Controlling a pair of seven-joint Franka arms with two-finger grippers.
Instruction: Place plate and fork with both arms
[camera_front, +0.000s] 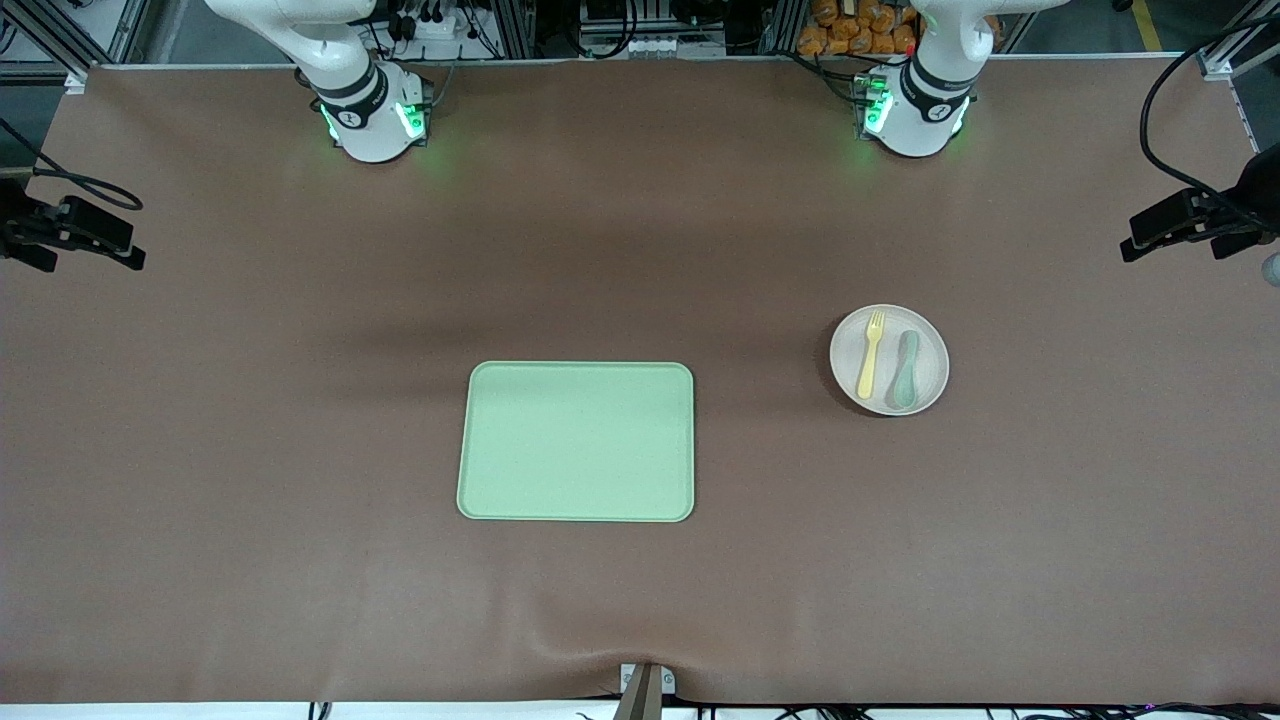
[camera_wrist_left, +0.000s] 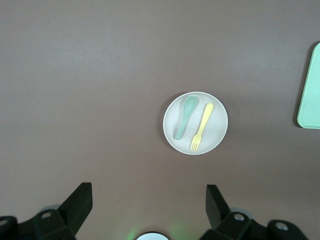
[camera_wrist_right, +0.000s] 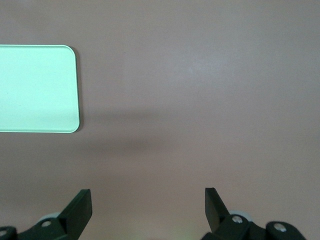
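The off-white plate rests on the brown table toward the left arm's end. On it lies the pale-yellow fork, side by side with a grey-green spoon. High above the table, my left gripper is open and empty, with the plate well clear of its fingers. My right gripper also hangs high over bare table, open and empty. Both hands show in the front view; the two arm bases appear at the table's edge farthest from the front camera.
A rectangular light-green tray lies near the table's middle, nearer to the front camera than the plate. My black grippers hang at both ends of the table. Brown table surface surrounds everything.
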